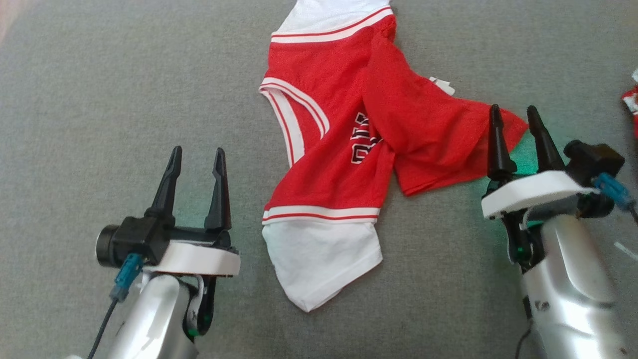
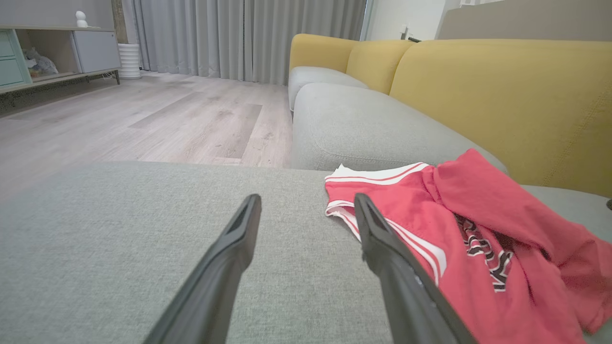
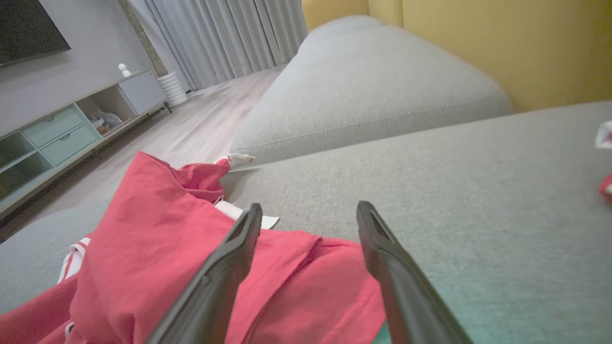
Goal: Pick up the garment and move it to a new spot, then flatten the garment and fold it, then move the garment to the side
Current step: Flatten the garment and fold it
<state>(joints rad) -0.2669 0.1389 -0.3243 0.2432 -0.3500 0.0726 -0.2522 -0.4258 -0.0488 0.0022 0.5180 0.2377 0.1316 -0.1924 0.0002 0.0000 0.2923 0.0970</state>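
Item: garment [image 1: 324, 99], a red jersey with white bands, red stripes and dark lettering, with a white layer showing at both ends. It lies rumpled on the grey sofa cushion [image 1: 99, 89], with one red flap folded across the body and reaching toward the right gripper [image 1: 513, 108]. A white label [image 1: 443, 86] sticks out at the flap's far edge. Left gripper [image 1: 198, 149]: jaws apart, nothing between them, fingers over bare cushion; the garment lies just to its right and ahead, apart from it. In the left wrist view, the garment [image 2: 478, 200] shows beyond and right of that gripper's [image 2: 307, 198] right finger. Right gripper: jaws apart, holding nothing, at the tip of the red flap; its left finger stands over the cloth and its right finger over bare cushion, contact not discernible. In the right wrist view, the garment [image 3: 143, 229] lies to the left of and beneath the gripper [image 3: 309, 206]. Also present: small red-and-white item [image 1: 630, 99], well to the right of the right gripper and cut off by the frame; yellow backrest [image 2: 502, 95]; grey curtains [image 2: 239, 33]; wooden floor [image 2: 143, 119]; low cabinet [image 3: 71, 129].
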